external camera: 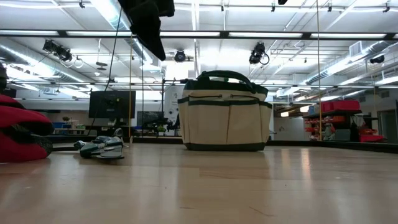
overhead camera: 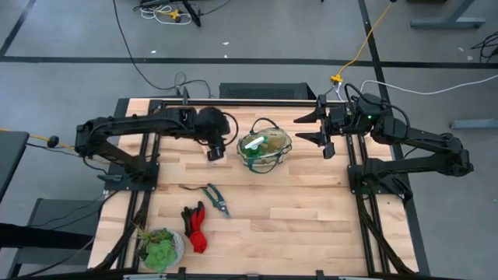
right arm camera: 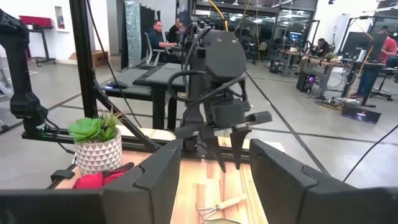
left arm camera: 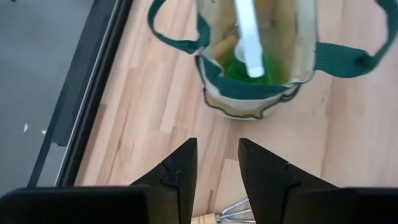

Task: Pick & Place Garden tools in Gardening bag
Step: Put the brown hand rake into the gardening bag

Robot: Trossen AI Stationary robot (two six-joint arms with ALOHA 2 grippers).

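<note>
Left pincer narrow, empty, above hand fork beside gardening bag; right pincer wide, empty, parked.

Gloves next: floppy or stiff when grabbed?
Likely floppy: the gloves lie crumpled with fingers splayed on the table. Probably light and grippy, so unlikely to slip. One pinch may lift only one, with the rest dangling and snagging the bag rim.

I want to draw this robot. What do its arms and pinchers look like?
Two black jointed arms with chunky round joints and thin black cables. The left gripper and right gripper each have two dark, flat, wedge-shaped fingers. A tiny green light glows on the right arm.
</note>
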